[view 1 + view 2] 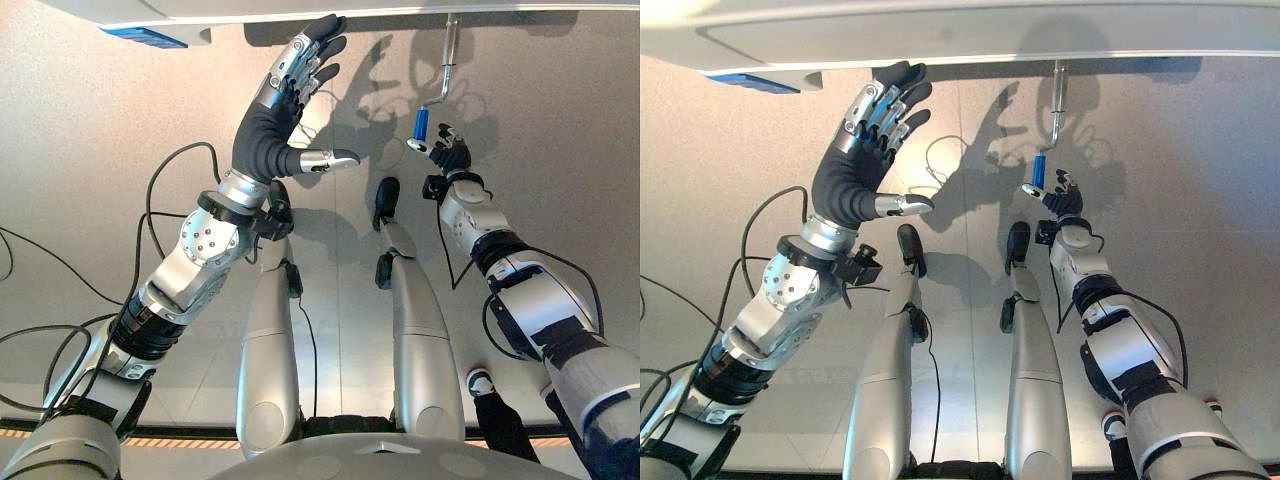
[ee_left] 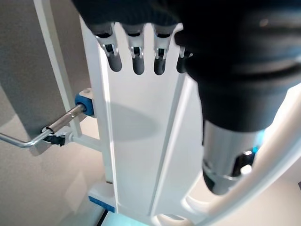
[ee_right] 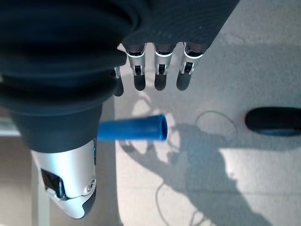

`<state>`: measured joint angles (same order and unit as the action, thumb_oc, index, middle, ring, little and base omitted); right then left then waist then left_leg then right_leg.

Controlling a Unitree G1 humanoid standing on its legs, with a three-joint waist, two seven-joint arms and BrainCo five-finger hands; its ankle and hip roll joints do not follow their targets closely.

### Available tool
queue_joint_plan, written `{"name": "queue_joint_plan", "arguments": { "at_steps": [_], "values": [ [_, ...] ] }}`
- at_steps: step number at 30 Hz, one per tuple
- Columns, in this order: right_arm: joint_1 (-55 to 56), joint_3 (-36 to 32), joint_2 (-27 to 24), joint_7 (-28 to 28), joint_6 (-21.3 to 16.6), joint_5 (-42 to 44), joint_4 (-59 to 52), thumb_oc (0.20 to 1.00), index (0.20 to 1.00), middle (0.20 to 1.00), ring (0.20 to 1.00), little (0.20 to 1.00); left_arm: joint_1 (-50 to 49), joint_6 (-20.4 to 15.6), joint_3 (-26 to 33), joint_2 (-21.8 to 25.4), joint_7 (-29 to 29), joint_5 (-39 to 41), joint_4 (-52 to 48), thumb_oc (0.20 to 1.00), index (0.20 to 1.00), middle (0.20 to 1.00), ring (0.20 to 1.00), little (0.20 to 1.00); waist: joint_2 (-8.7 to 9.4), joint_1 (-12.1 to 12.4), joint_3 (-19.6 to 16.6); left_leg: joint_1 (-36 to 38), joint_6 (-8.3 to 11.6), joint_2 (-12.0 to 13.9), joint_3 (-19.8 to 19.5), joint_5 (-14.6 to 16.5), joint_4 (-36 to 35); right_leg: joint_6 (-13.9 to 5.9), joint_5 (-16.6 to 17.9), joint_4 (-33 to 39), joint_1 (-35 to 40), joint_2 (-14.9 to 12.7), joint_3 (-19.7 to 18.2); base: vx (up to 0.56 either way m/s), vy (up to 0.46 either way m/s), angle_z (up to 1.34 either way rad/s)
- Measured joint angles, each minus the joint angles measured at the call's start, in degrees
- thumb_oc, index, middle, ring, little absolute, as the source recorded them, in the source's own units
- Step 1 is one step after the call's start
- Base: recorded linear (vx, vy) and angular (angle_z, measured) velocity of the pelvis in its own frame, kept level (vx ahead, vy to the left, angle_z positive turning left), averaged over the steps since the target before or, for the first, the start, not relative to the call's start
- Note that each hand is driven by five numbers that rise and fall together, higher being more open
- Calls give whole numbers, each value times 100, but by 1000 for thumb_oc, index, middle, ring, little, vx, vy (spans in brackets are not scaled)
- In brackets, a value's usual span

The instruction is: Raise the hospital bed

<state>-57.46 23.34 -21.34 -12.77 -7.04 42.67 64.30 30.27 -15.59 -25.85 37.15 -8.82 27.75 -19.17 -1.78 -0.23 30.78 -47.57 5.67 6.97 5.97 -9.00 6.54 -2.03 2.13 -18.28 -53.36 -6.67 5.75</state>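
Two open robot hands [image 1: 285, 95] [image 1: 447, 150], one blue crank handle [image 1: 421, 123].

Both head views look steeply down from above the arms, sharing the floor [image 1: 120, 110], the bed's white edge [image 1: 970, 35] and its crank [image 1: 440, 70]. Each wrist camera looks along its own fingers from very close: the left faces the bed frame [image 2: 136, 141], the right the crank's blue handle [image 3: 134, 128].

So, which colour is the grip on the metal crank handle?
Blue grip, seen best in the right wrist view.
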Motion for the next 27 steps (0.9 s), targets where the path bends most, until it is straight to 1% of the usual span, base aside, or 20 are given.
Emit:
{"name": "queue_joint_plan", "arguments": {
  "at_steps": [2,4,16,19,27],
  "values": [
    [-97,13,6,89,12,87,139,1000,1000,1000,1000,1000,8,-1,-2,0,18,2,0,1000,1000,1000,1000,1000,0,16,0,-3,0,-1,-4,0,3,0,0,0,-1,-8,4,0,0,0],
    [-255,28,20,149,24,137,307,1000,1000,1000,1000,1000,28,-4,-4,-3,36,9,-1,1000,1000,1000,1000,1000,-4,112,1,-2,0,-1,-5,0,7,0,0,-1,-1,-10,4,0,0,0],
    [-479,115,2,363,175,191,686,1000,1000,1000,1000,1000,29,-10,-7,2,93,55,-1,1000,1000,1000,1000,1000,-12,187,3,-3,-19,-28,-28,-21,26,-6,2,-40,4,-43,17,0,0,0],
    [-498,113,-39,382,189,196,691,1000,1000,1000,1000,1000,26,-11,-4,3,140,55,-1,1000,1000,1000,1000,1000,-19,277,5,-4,-19,-27,-29,-22,26,-5,2,-39,3,-43,17,0,0,0],
    [-776,109,-48,479,219,200,863,1000,1000,1000,1000,1000,33,-16,-13,4,163,56,-1,1000,1000,1000,1000,1000,-25,300,6,-5,-27,-41,-43,-32,26,-8,3,-47,7,-57,30,0,0,0]
  ]
}}
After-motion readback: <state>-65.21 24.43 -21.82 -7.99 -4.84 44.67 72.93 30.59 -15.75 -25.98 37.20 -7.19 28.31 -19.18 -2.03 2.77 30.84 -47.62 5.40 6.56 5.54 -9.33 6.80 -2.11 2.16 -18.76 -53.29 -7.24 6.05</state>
